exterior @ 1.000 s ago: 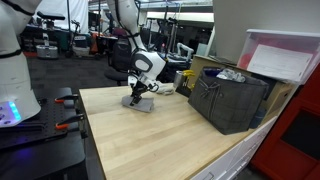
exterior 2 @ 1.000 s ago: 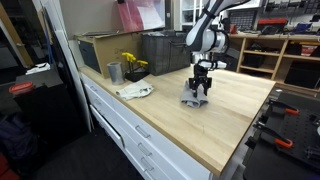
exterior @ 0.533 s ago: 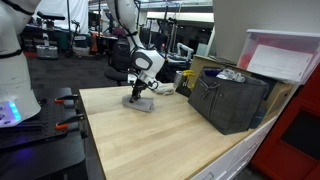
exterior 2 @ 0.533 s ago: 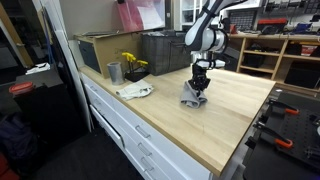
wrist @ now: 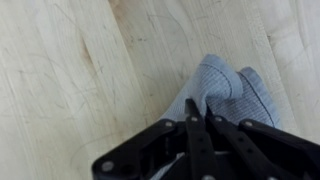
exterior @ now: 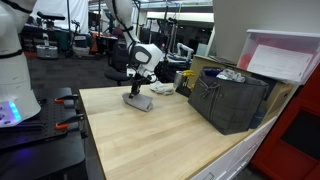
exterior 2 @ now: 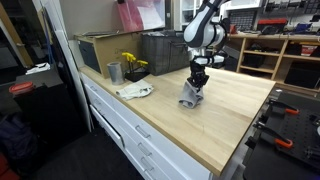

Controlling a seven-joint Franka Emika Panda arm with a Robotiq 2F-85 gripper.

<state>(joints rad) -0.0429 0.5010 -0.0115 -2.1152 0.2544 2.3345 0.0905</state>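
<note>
One broad wooden counter [exterior: 150, 140] is carrying everything here, and its middle is lying bare, which is giving the arm [exterior 2: 205, 25] room to reach down from above. In both exterior views we are seeing that arm bending over the far part of the counter, with the wrist pointing almost straight down so the hand is meeting the surface from the top.

A dark fabric bin [exterior: 228, 100] is standing along the back edge, well apart from the hand. Beside it in an exterior view a cardboard box [exterior 2: 100, 50] is sitting against the wall. Both are keeping to the rim of the counter rather than to the open middle.

The grey cloth [exterior 2: 192, 96] is lying on the counter directly under the wrist. Its upper part is standing up in a peak because it is being pinched from above. Its lower edge appears to be resting on the wood.

The hand [wrist: 198, 122] is gripping that cloth: in the wrist view we are seeing the dark fingers closing together on a fold, with the rest of the fabric [wrist: 225, 85] spreading out beyond them.

A small metal cup [exterior 2: 114, 72] is standing near the back edge, well apart from the cloth.
</note>
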